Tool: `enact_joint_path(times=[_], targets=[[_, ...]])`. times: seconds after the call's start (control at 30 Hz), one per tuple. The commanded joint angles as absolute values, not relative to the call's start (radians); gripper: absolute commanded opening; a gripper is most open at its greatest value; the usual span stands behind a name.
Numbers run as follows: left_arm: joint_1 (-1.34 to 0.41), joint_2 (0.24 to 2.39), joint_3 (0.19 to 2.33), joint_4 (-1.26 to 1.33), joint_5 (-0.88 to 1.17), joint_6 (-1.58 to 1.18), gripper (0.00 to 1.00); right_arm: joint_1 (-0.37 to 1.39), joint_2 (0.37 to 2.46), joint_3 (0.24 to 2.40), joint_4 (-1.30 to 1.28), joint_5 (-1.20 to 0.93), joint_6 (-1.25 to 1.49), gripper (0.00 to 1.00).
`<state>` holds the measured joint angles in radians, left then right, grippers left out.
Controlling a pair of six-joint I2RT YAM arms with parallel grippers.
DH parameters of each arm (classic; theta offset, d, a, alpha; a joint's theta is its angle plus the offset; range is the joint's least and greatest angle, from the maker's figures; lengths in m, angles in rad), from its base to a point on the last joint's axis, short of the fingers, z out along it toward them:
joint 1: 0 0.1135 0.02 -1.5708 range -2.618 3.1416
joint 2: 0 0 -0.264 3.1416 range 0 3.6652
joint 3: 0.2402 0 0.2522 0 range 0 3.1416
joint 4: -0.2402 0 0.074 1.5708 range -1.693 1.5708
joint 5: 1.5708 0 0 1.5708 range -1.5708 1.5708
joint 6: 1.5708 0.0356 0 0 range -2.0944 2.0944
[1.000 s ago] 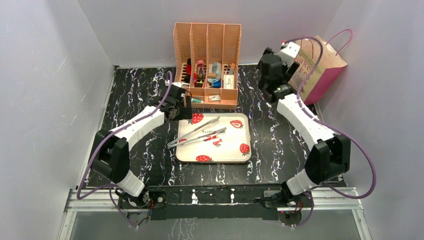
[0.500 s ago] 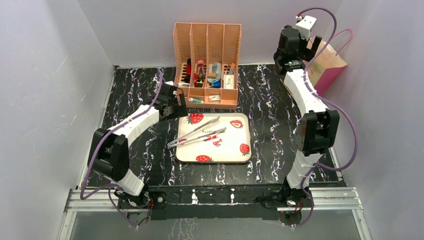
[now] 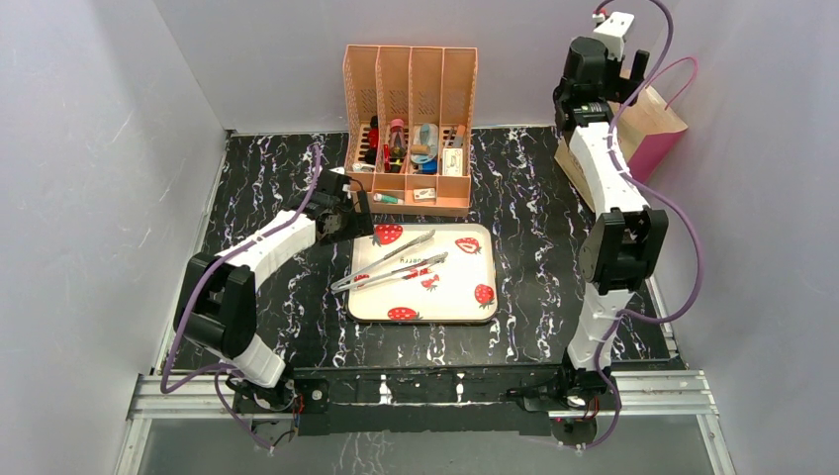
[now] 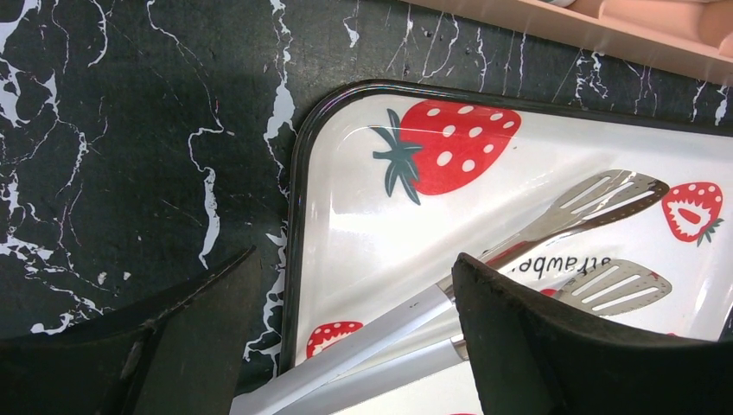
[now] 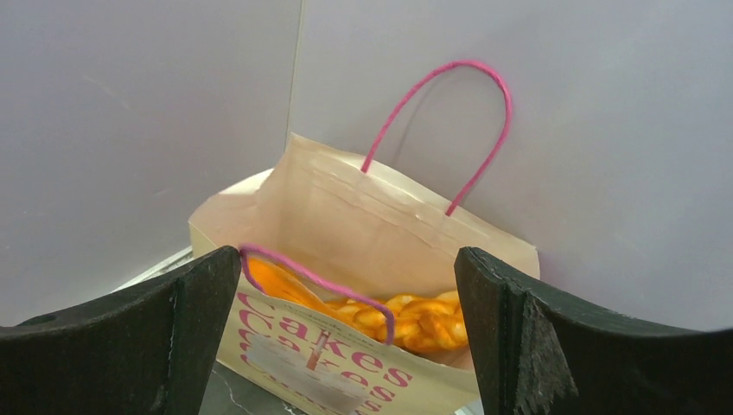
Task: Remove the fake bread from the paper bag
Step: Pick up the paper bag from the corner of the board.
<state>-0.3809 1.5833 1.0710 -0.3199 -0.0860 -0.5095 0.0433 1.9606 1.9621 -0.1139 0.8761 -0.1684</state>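
Note:
The paper bag [image 3: 648, 129] stands at the far right corner, tan with magenta sides and pink cord handles. In the right wrist view its mouth is open and its "Cakes" face [image 5: 346, 372] is toward me. The fake bread lies inside: a knobbly golden piece [image 5: 428, 320] and a smooth orange piece [image 5: 277, 281]. My right gripper [image 3: 633, 67] is open and empty, raised just above and before the bag's mouth [image 5: 346, 259]. My left gripper [image 3: 356, 223] is open and empty, low over the tray's far left corner [image 4: 354, 257].
A strawberry-print tray [image 3: 465, 282] at table centre holds metal tongs [image 3: 391, 265], also in the left wrist view [image 4: 553, 220]. A peach organiser [image 3: 411, 89] with small items stands at the back. Grey walls close in behind and right of the bag.
My right arm has risen and swung right, from beside the bag's face to high over its mouth. My left gripper has stayed about where it was.

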Motion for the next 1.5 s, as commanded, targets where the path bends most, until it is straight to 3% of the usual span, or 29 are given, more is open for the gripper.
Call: enact_joint_path(times=[0.0, 0.3, 0.43, 0.67, 1.23, 1.47], targets=[[-0.377, 1.569, 1.092, -0.339, -0.062, -0.510, 0.80, 0.043, 1.992, 2.097, -0.221, 0.877, -0.199, 0.95], [-0.378, 1.552, 1.111, -0.331, -0.038, -0.514, 0.79, 0.071, 1.967, 2.139, -0.427, 0.909, -0.092, 0.98], [-0.379, 1.542, 1.108, -0.322, -0.029, -0.514, 0.79, 0.114, 1.914, 2.039, -0.285, 0.921, -0.147, 0.98], [-0.379, 1.507, 1.099, -0.319, -0.030, -0.512, 0.79, 0.141, 1.945, 2.027, -0.331, 1.023, -0.109, 0.98], [-0.379, 1.435, 1.039, -0.304, -0.078, -0.532, 0.77, 0.128, 1.829, 1.627, 0.074, 1.172, -0.153, 0.98], [-0.379, 1.442, 1.018, -0.301, -0.082, -0.532, 0.77, 0.104, 1.821, 1.580, 0.183, 1.202, -0.216, 0.98]])
